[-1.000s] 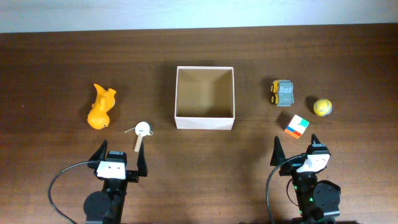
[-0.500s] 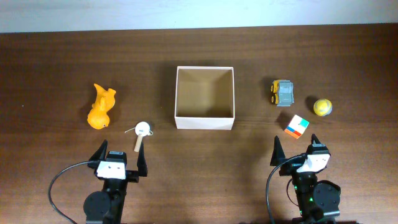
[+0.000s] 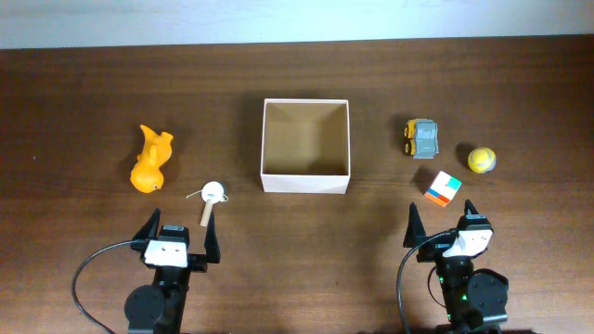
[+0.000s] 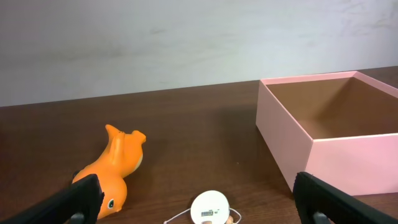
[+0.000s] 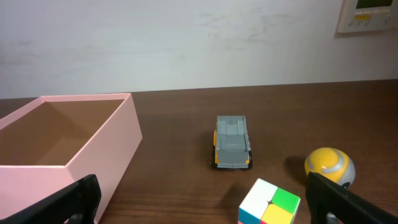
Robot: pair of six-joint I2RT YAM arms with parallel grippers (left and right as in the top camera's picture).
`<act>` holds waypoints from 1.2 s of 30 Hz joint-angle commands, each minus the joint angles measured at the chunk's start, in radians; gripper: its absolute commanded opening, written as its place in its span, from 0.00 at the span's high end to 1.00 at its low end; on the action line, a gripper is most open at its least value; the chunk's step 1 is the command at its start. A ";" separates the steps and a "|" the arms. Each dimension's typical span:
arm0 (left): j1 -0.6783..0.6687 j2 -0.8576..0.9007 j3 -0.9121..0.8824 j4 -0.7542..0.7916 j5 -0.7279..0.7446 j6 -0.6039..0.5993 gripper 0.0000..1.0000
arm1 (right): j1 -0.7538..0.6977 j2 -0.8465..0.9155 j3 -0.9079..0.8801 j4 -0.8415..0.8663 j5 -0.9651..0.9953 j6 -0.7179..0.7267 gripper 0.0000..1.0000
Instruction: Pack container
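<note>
The container (image 3: pixel 305 182), a square white-walled box with a tan inside, stands empty mid-table; it also shows in the left wrist view (image 4: pixel 292 140) and the right wrist view (image 5: pixel 118 134). Left of it lie an orange animal toy (image 3: pixel 150 160) (image 4: pixel 112 167) and a small white disc with a string and a wooden peg (image 3: pixel 213 193) (image 4: pixel 210 207). On its right are a grey toy truck (image 3: pixel 423 138) (image 5: pixel 232 142), a colour cube (image 3: pixel 443 187) (image 5: pixel 269 203) and a yellow ball (image 3: pixel 481 160) (image 5: pixel 329 167). My left gripper (image 3: pixel 177 229) (image 4: pixel 201 219) and right gripper (image 3: pixel 442 223) (image 5: pixel 202 219) stand open near the front edge, holding nothing.
The dark wooden table (image 3: pixel 83 83) ends at a pale wall (image 4: pixel 186 37) at the back. A wall-mounted panel (image 5: pixel 370 14) shows at the upper right in the right wrist view. Black cables (image 3: pixel 88 269) loop beside both arm bases.
</note>
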 commanded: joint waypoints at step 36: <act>0.004 -0.010 -0.008 0.000 0.011 0.016 0.01 | -0.006 -0.012 0.103 -0.043 -0.141 0.159 0.01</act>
